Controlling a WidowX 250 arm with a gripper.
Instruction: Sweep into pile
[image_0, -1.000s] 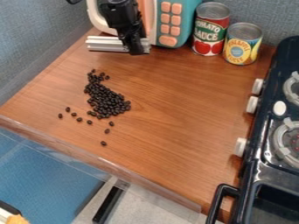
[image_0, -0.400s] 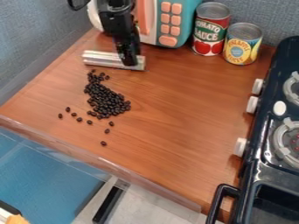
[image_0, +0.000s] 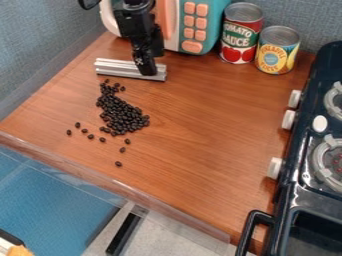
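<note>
A black robot arm's pincer (image_0: 148, 72) grips a silver bar (image_0: 120, 68) at the back left of a wooden counter (image_0: 200, 120), close to a toy microwave (image_0: 192, 26). From where I stand, the pincer is closed on the bar toward its right-hand end, leaving the longer stretch to reach out leftward; the exact gap between the fingers cannot be made out. The bar's long axis lies crosswise, left to right, on a slight slant, its right end nearer to me than its left. One long side faces the dark beans (image_0: 122, 115), which lie just in front, the nearest few close to the bar's edge. Whether the bar touches the wood, I cannot tell. The beans form a dense patch that trails from the back left toward the front right and widens as it goes, with strays scattered to its left and in front. Behind and to the right, a red can (image_0: 241, 37) stands upright beside a yellow can (image_0: 276, 52), while a black toy stove (image_0: 304, 170) lines the counter's right side.
</note>
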